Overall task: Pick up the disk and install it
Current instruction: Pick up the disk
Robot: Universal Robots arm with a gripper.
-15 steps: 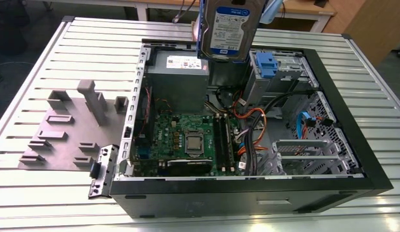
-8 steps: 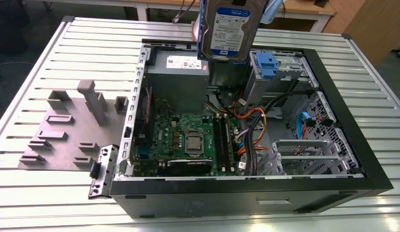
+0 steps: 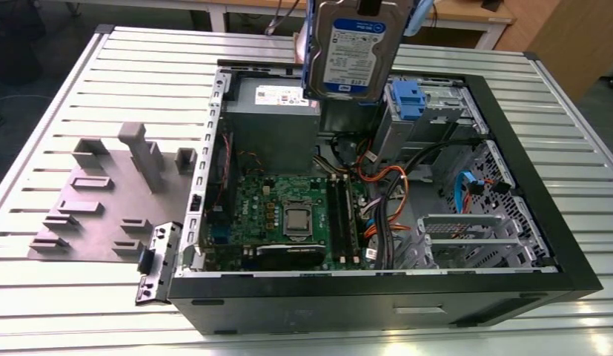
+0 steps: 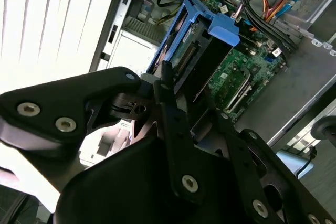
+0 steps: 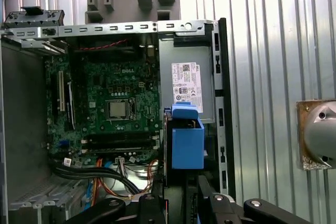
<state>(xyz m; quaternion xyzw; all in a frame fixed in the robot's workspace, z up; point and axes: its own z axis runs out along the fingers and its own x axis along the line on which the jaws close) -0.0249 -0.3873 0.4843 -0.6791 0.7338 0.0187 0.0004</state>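
The fingers (image 4: 170, 114) are clenched on the disk (image 4: 202, 38), one on each side of it, with its blue end handle at the end they hold. In the exterior view the disk (image 3: 348, 48) hangs upright in the air, clear of everything, its white-and-blue label facing the camera.

It hangs over the part of the open computer case (image 3: 385, 304) nearest the worktop's (image 3: 138, 81) far edge. The grey power-supply box (image 3: 271, 111) lies just under it, and another blue-handled drive carrier (image 3: 407, 100) sits in its bay close by.

The case lies on its side and also holds a green motherboard (image 3: 286, 215) and bundles of orange and black cables (image 3: 385, 185). A grey moulded fixture plate (image 3: 98, 200) lies beside the case, toward the worktop's edge at the exterior view's left.
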